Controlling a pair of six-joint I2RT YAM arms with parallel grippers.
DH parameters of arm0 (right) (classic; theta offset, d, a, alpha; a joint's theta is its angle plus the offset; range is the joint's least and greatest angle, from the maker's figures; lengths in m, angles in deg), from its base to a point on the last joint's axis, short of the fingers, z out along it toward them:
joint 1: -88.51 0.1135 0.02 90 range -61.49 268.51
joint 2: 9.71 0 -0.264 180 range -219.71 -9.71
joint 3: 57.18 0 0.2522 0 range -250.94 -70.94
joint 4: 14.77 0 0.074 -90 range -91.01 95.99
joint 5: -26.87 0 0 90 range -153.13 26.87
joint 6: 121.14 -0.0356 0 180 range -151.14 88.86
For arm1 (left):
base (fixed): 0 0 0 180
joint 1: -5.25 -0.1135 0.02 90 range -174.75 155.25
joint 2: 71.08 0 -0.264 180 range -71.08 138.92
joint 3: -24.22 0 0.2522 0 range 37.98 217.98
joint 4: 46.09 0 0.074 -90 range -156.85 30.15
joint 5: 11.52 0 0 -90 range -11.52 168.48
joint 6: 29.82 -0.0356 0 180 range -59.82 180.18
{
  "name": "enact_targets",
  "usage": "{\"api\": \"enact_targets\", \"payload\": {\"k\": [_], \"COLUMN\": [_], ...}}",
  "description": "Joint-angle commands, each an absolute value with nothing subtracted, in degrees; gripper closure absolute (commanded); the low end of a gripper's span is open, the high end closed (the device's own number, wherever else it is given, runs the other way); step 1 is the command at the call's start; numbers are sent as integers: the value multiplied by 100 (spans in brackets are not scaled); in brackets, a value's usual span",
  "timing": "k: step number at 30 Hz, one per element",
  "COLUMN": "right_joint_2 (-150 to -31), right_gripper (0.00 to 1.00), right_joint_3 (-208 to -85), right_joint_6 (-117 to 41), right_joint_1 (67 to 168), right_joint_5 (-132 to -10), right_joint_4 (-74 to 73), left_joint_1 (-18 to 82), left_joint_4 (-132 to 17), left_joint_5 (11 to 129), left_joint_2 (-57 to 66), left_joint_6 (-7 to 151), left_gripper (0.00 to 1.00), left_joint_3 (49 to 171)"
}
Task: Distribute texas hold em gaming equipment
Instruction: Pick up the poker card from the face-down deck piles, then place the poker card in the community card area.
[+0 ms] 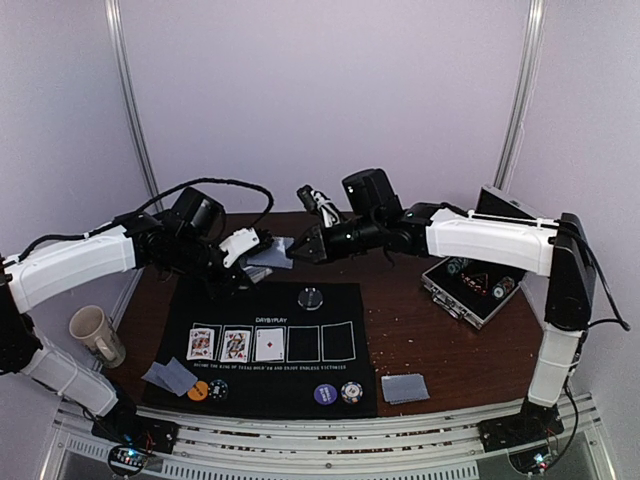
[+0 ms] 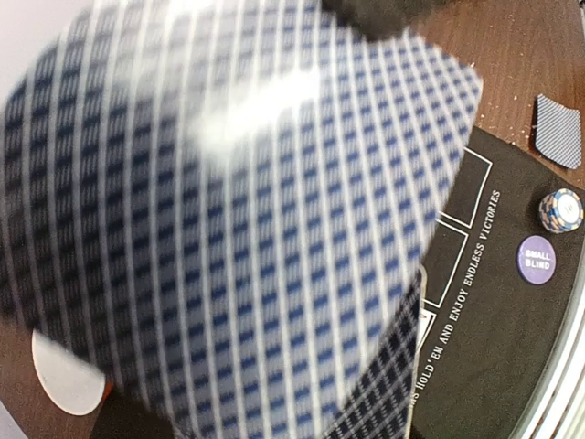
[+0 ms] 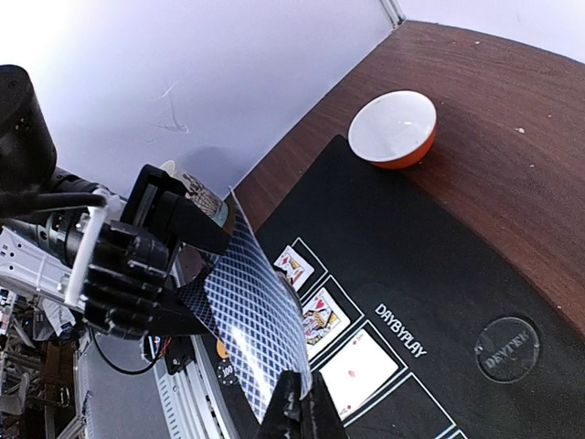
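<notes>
My left gripper point(image 1: 254, 248) is shut on a small deck of grey-blue-backed cards point(image 1: 270, 257) above the far edge of the black mat point(image 1: 330, 375). My right gripper point(image 3: 311, 391) is shut on the edge of the top card point(image 3: 251, 306), which bows between the two grippers. That card's back point(image 2: 228, 229) fills the left wrist view and hides my left fingers there. Three face-up cards point(image 1: 235, 345) lie in the mat's boxes. Orange point(image 1: 198, 391) and black point(image 1: 218, 389) chips lie front left, and purple point(image 1: 325, 394) and black-and-white point(image 1: 350, 392) chips front right. A clear disc point(image 1: 311, 297) sits at the mat's far edge.
A beige mug point(image 1: 97, 335) stands at the left. An open metal case point(image 1: 470, 287) sits at the right. Face-down cards lie front left point(image 1: 168, 376) and front right point(image 1: 405, 388). A red-and-white bowl point(image 3: 395, 128) stands on the wood beyond the mat.
</notes>
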State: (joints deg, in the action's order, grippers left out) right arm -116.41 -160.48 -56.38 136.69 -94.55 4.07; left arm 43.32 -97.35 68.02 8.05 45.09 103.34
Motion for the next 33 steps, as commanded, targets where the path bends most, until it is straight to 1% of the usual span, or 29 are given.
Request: {"api": "enact_targets", "payload": {"k": [1, 5, 8, 13, 16, 19, 25, 28, 33], "right_joint_2": [-11014, -10732, -10668, -10783, -11235, -11965, -13675, -14155, -14214], "right_gripper": [100, 100, 100, 100, 100, 100, 100, 100, 100], "right_joint_3": [-15981, -16017, -16066, -15948, -16260, -16951, -18865, -19242, -18917], "right_joint_6": [-4935, -3974, -3066, -962, 366, 1329, 2088, 2353, 2680], "right_joint_1": [13397, 13289, 13316, 13757, 14190, 14507, 14893, 15024, 15264], "right_joint_5": [-9051, -8664, -8414, -7981, -7507, -7181, -6336, -6022, -5344], "right_joint_4": [1140, 2198, 2969, 3850, 4542, 5284, 6633, 6784, 5864], "left_joint_1": [4335, 4239, 3968, 3510, 3367, 3338, 3321, 3316, 3313], "left_joint_4": [-9486, -9444, -9423, -9378, -9361, -9337, -9334, -9325, -9300], "left_joint_5": [7182, 7400, 7392, 7407, 7443, 7442, 7423, 7412, 7356], "left_joint_2": [862, 896, 932, 913, 870, 808, 741, 748, 794], "left_joint_6": [4664, 4820, 5019, 5301, 5370, 5384, 5352, 5349, 5335], "left_gripper": [67, 66, 66, 66, 66, 66, 66, 66, 66], "left_joint_3": [10365, 10362, 10380, 10446, 10437, 10393, 10356, 10355, 10361]}}
